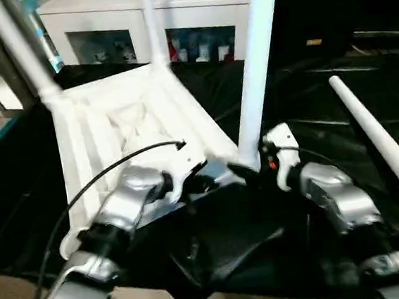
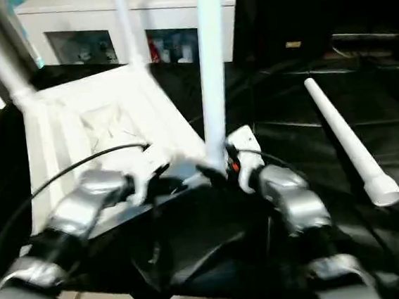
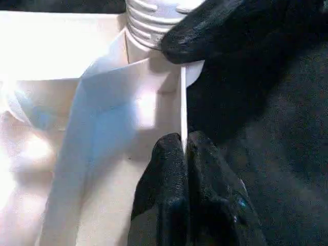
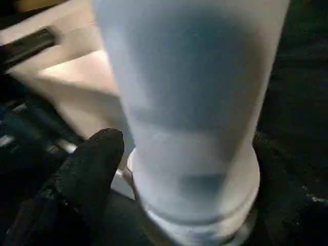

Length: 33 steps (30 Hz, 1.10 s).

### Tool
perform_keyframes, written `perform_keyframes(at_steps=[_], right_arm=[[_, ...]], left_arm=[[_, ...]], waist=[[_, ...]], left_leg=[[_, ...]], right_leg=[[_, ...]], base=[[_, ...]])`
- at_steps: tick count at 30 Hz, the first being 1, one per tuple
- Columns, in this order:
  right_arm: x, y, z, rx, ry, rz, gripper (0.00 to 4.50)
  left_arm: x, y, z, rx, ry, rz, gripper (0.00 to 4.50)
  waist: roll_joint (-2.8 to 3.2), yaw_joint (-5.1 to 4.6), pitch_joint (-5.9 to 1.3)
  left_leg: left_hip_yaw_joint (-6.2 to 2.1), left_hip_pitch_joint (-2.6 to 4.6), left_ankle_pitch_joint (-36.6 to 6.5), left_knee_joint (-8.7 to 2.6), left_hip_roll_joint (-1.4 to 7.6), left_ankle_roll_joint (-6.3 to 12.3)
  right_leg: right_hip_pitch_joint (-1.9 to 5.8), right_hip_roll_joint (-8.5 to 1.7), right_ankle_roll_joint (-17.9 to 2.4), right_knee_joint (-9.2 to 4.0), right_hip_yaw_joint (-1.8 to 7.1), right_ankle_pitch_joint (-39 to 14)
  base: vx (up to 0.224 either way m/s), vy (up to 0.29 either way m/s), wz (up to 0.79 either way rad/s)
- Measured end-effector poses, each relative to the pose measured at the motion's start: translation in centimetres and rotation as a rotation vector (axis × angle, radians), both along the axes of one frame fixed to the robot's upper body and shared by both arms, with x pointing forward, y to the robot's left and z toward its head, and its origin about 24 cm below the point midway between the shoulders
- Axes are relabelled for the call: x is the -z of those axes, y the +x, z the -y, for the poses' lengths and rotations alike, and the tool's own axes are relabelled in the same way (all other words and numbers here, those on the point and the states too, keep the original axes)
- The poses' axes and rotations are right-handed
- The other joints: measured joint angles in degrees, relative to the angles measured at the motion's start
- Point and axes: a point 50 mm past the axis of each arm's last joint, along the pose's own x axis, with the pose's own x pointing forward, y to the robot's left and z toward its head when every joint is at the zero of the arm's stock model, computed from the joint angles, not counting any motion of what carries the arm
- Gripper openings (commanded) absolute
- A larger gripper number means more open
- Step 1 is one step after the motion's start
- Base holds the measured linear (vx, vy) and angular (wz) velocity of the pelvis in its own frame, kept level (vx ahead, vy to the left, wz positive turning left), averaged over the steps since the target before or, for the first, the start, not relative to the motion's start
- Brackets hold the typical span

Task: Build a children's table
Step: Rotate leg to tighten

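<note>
Upside down on the black cloth (image 1: 309, 111) lay the children's table (image 1: 122, 121), its ribbed underside facing up, with three legs standing in its corner sockets. Pinched tight on the thin wall of the near corner was the left gripper (image 3: 183, 148). At the base of the nearest upright leg (image 1: 255, 66), the right gripper (image 1: 247, 167) had a finger (image 4: 87, 169) to either side of the tube (spread wide, not clearly pressing it). Another loose leg (image 1: 375, 136) rested on the cloth, well apart to the right. Behind stood a white cabinet (image 1: 137, 14).
</note>
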Motion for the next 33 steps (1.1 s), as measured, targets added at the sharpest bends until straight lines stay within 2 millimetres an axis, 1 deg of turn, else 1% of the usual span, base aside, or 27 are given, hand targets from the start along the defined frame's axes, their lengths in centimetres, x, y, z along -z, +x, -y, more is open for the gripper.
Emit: perform_keyframes(at_steps=[2, 4, 5, 6, 8, 10, 13, 22, 24, 26, 28, 30, 31, 33], right_arm=[[-0.3, -0.3, 0.2, -0.056, 0.003, -0.015, 3.64], [-0.6, -0.7, 0.6, -0.126, 0.007, -0.033, 3.54], [-0.9, -0.8, 0.7, -0.151, 0.001, -0.033, 3.54], [-1.1, -1.0, 0.7, -0.183, 0.0, -0.038, 3.44], [-1.2, -1.3, 0.9, -0.207, -0.003, -0.039, 3.2], [-1.0, -1.6, 1.1, -0.229, -0.011, -0.049, 3.09], [-1.0, -1.7, 0.9, -0.239, -0.011, -0.053, 2.75], [-1.0, -1.9, 0.8, -0.229, -0.013, -0.064, 2.66], [-0.8, -1.7, 0.6, -0.18, -0.005, -0.057, 2.65], [0.0, -0.4, 0.1, 0.038, 0.025, -0.04, 2.65], [0.0, 0.8, -0.1, 0.202, 0.025, -0.023, 2.65], [0.2, 1.0, 0.1, 0.262, 0.025, -0.02, 2.65], [0.3, 1.2, -0.2, 0.31, 0.042, -0.027, 2.65], [0.2, 1.9, -0.5, 0.412, 0.052, -0.031, 2.65]], left_arm=[[-0.1, -0.3, -0.3, 0.045, 0.015, -0.009, 0.0], [-0.1, -0.9, -0.7, 0.095, 0.016, -0.029, 0.0], [-0.2, -1.0, -0.9, 0.109, 0.022, -0.033, 0.0], [-0.2, -1.2, -1.1, 0.124, 0.026, -0.04, 0.0], [-0.2, -1.3, -1.2, 0.14, 0.03, -0.046, 0.0], [-0.3, -1.3, -1.4, 0.147, 0.035, -0.05, 0.0], [-0.3, -1.4, -1.5, 0.151, 0.038, -0.053, 0.0], [-0.2, -1.4, -1.5, 0.153, 0.036, -0.058, 0.0], [-0.1, -1.3, -1.2, 0.129, 0.029, -0.05, 0.0], [0.1, 0.0, -0.2, -0.002, 0.024, -0.015, 0.0], [0.0, 1.0, 0.8, -0.076, 0.046, 0.013, 0.0], [0.2, 1.0, 1.6, -0.099, 0.036, 0.013, 0.0], [0.3, 1.1, 2.1, -0.123, 0.027, 0.007, 0.0], [0.3, 1.6, 2.7, -0.182, 0.027, 0.007, 0.0]], waist=[[0.02, 0.48, 0.01], [0.03, 1.15, 0.02], [0.03, 1.32, 0.02], [0.03, 1.41, 0.02], [0.03, 1.49, 0.02], [0.03, 1.41, 0.02], [0.03, 1.32, 0.02], [0.02, 1.43, 0.02], [0.0, 1.29, 0.01], [-0.12, 0.89, -0.04], [-0.13, 0.43, -0.02], [-0.18, 0.14, -0.03], [-0.18, -0.08, -0.04], [-0.17, -0.5, -0.03]], left_leg=[[0.01, -0.04, 0.0, 0.06, 0.0, 0.01], [0.03, -0.03, 0.0, 0.08, 0.0, 0.01], [0.03, -0.04, 0.0, 0.08, 0.0, 0.01], [0.04, -0.02, 0.01, 0.08, 0.0, 0.02], [0.05, -0.04, 0.01, 0.09, 0.0, 0.02], [0.05, -0.04, 0.01, 0.09, 0.0, 0.02], [0.05, -0.03, 0.02, 0.08, 0.01, 0.02], [0.05, -0.02, 0.02, 0.09, 0.01, 0.02], [0.05, 0.02, 0.02, 0.11, 0.01, 0.01], [0.06, 0.24, 0.06, 0.14, 0.0, -0.19], [0.07, 0.25, 0.05, 0.11, -0.05, -0.31], [0.08, 0.35, 0.05, 0.1, -0.05, -0.31], [0.08, 0.45, 0.04, 0.09, -0.05, -0.31], [0.08, 0.43, 0.04, 0.04, -0.05, -0.32]], right_leg=[[0.0, -0.01, 0.0, 0.01, 0.01, 0.0], [0.01, -0.02, 0.0, 0.02, 0.01, 0.0], [0.01, -0.02, 0.0, 0.03, 0.01, 0.0], [0.03, -0.04, 0.0, 0.03, 0.01, 0.0], [0.02, -0.04, 0.0, 0.04, 0.01, 0.0], [0.02, -0.04, 0.0, 0.04, 0.01, 0.01], [0.01, -0.04, 0.0, 0.05, 0.0, 0.0], [0.04, -0.04, 0.0, 0.05, 0.0, 0.0], [0.06, -0.04, 0.0, 0.09, 0.01, 0.01], [0.23, -0.04, -0.09, 0.15, 0.03, 0.14], [0.22, -0.04, -0.07, -0.02, 0.07, 0.34], [0.33, -0.05, 0.11, -0.04, 0.1, 0.26], [0.44, -0.05, 0.12, -0.04, 0.09, 0.25], [0.39, -0.05, 0.15, -0.04, 0.08, 0.29]], base=[[0.0, 0.0, 0.0], [0.0, 0.0, 0.0], [0.0, 0.0, 0.0], [0.0, 0.0, 0.0], [0.0, 0.0, 0.0], [0.0, 0.0, 0.0], [0.0, 0.0, 0.0], [0.0, 0.0, 0.0], [0.0, 0.0, 0.0], [0.0, 0.0, 0.0], [0.0, 0.0, 0.0], [0.0, 0.0, 0.0], [0.0, 0.0, 0.0], [0.0, 0.0, 0.0]])
